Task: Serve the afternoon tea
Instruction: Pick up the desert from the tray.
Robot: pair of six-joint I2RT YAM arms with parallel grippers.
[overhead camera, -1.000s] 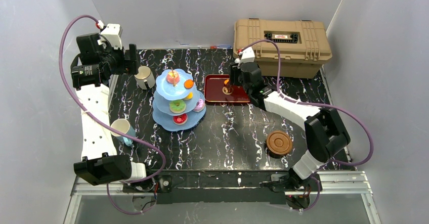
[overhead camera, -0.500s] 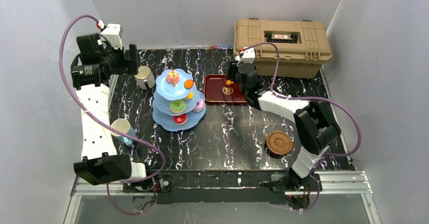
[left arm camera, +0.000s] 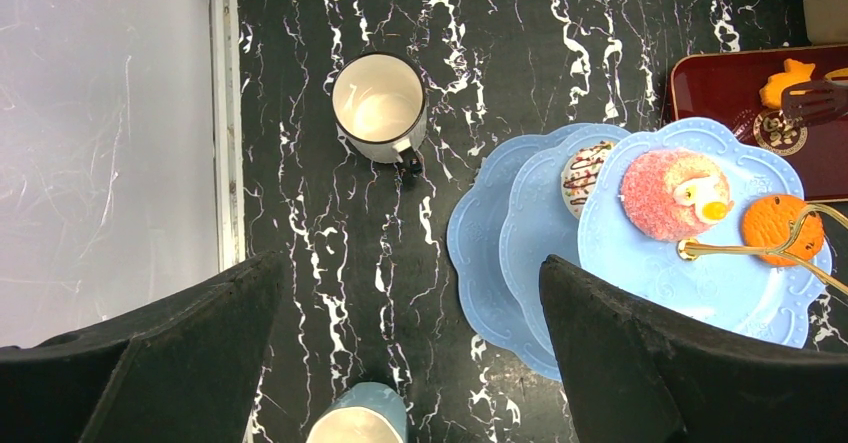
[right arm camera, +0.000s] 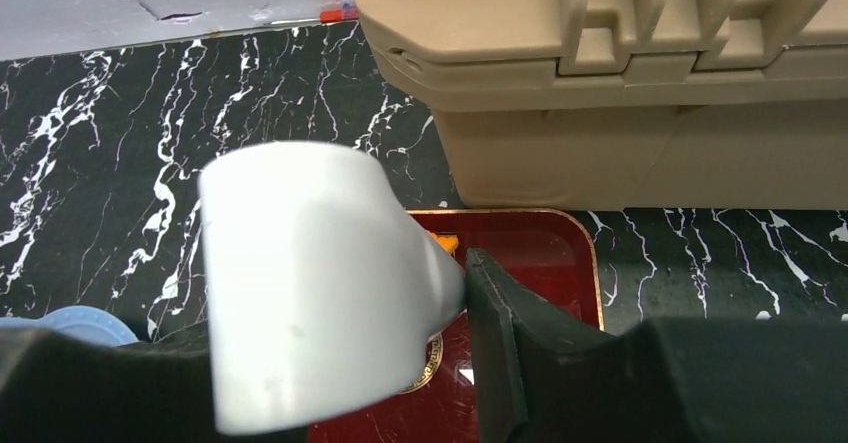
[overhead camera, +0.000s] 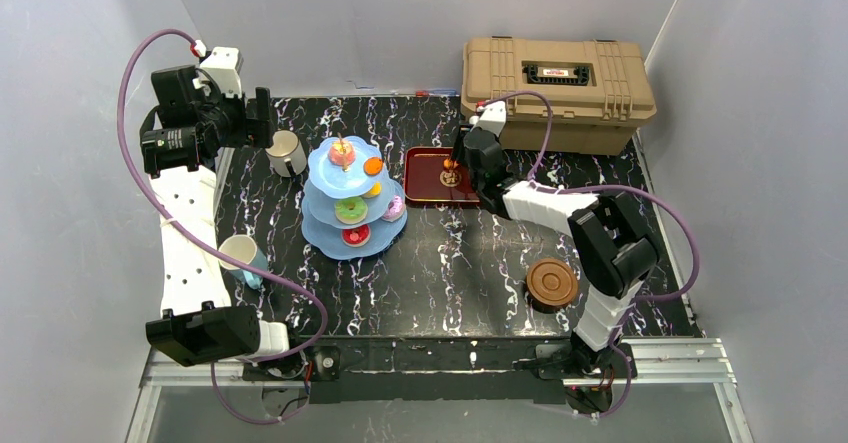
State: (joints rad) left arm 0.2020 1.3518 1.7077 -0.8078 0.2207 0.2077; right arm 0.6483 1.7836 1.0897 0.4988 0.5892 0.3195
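Your left pincer point(left arm camera: 410, 263) hangs released above the counter point(overhead camera: 470, 253), its two dark fingers point(left arm camera: 150, 363) spread wide with nothing between them; it sits at the far left corner in the overhead view.

The light blue stand point(overhead camera: 350, 198) rests left of the counter's middle, upright; its top tier carries a pink cake point(left arm camera: 675, 193) and an orange cookie point(left arm camera: 782, 228), and more small cakes sit on the lower tiers.

The silvery-beige cup point(left arm camera: 378, 108) stands at 10 o'clock from the stand, near it but apart, mouth up and handle turned toward the stand; the white-and-teal cup point(overhead camera: 243, 260) lies at 8 o'clock from the stand, close to the left arm.

The brown saucers point(overhead camera: 553, 284) sit at 4 o'clock from the stand, well apart from it, near the right arm's elbow.

The dark red tray point(overhead camera: 425, 191) lies just beside the stand at 2 o'clock; an orange toy piece point(left arm camera: 780, 83) rests on it.

Your right pincer point(right arm camera: 335, 308) is over that tray, clenched on the metal tongs point(right arm camera: 290, 263), which show as a pale blurred blade filling the gap between its fingers; the tongs' far end sits close to the orange piece, but you cannot tell whether it touches.

The tan case point(overhead camera: 557, 81) stands shut at 1 o'clock from the tray.
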